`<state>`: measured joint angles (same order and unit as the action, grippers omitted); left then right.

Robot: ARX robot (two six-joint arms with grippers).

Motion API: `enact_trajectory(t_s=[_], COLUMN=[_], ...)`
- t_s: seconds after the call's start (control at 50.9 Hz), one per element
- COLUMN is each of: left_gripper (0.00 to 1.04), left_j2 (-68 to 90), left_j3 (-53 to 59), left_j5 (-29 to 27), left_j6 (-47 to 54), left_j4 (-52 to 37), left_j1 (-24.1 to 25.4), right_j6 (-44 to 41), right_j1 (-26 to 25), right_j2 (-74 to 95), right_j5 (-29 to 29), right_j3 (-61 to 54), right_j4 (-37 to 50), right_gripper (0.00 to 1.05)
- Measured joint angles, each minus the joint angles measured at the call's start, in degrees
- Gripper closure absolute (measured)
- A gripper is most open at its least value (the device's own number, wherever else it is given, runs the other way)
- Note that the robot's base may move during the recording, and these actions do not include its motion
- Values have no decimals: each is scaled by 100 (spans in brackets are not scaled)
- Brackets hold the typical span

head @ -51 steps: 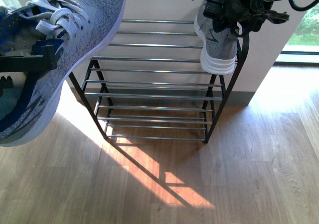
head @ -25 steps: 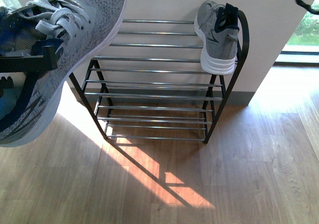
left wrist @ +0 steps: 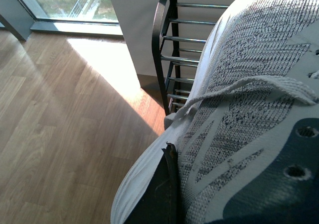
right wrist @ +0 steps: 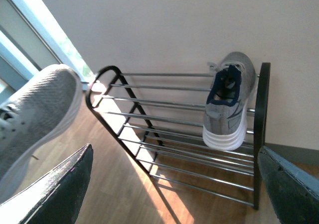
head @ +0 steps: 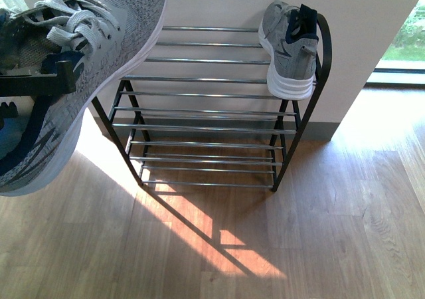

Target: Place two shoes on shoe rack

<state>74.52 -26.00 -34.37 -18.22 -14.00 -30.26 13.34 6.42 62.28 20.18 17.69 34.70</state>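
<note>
One grey sneaker (head: 290,50) lies on the top tier of the shoe rack (head: 199,113) at its right end, heel towards me. The other grey sneaker (head: 86,66) hangs in the air at the left, close to the camera, with my left gripper (head: 40,83) shut on it. In the left wrist view this sneaker (left wrist: 249,109) fills the right part of the picture and one black finger (left wrist: 164,194) presses its side. My right gripper (right wrist: 174,184) is open and holds nothing, back from the rack (right wrist: 164,129) and the shelved sneaker (right wrist: 228,104). It is out of the front view.
The rack stands against a pale wall (head: 219,0) on a wooden floor (head: 299,232) with a sunlit patch. A window (head: 405,40) is at the right. The lower tiers of the rack hold nothing.
My right arm has let go of the sneaker on the top tier and drawn up out of the front view. The left gripper and its sneaker have stayed in place.
</note>
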Motion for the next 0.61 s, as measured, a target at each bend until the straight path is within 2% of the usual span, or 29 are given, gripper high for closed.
enact_trajectory(t_s=[0.098,0.216,0.256,0.492,0.551,0.61], left_gripper=[103,103,103,103,103,103], left_j2=[0,0,0,0,0,0], left_j3=[0,0,0,0,0,0], left_j5=[-7,2,-15,-2,-13,-7], left_j6=[2,2,2,2,2,0], left_j4=[0,0,0,0,0,0], left_j1=[-2,-2,-2,-7,-7,-7], right_j6=[90,-798,-927,-1257,-1283,-1305], right_j1=[-76,160,127,-129,-415,-544], right_j2=[-186,-280,-431,-1338,-1609,-1786], right_j5=[87,-2328,-2636,-2505,-2087,-2057], right_j3=[-63,-584,-691,-1196,-1287,-1346], right_j4=[42,1172,1178,767,595,474], right_gripper=[9,31,38,84,96,103])
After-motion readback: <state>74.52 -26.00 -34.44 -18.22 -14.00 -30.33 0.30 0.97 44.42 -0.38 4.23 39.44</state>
